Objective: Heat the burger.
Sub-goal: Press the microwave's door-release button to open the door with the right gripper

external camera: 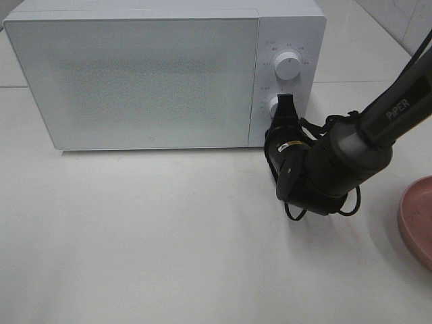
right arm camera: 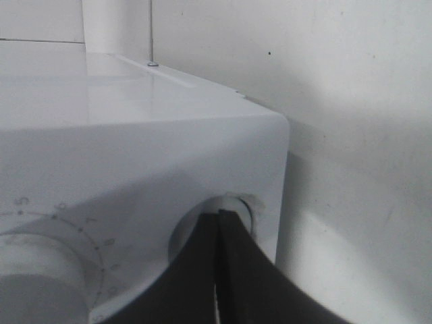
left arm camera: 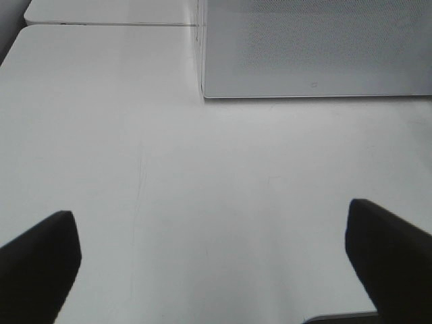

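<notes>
The burger is out of view. The white microwave [external camera: 135, 74] stands at the back with its door shut. My right gripper [external camera: 285, 102] is at the lower knob [external camera: 274, 108] of its control panel, fingers closed on it. In the right wrist view the two dark fingers [right arm camera: 196, 270] meet on that knob [right arm camera: 233, 206], with the upper knob [right arm camera: 34, 266] beside it. My left gripper [left arm camera: 212, 229] is open and empty above bare table, short of the microwave's front [left arm camera: 317, 47]. It does not show in the exterior view.
The rim of a round pink plate [external camera: 418, 216] shows at the right edge of the table. The upper knob [external camera: 290, 66] sits above the gripped one. The white table [external camera: 135, 236] lies in front of the microwave.
</notes>
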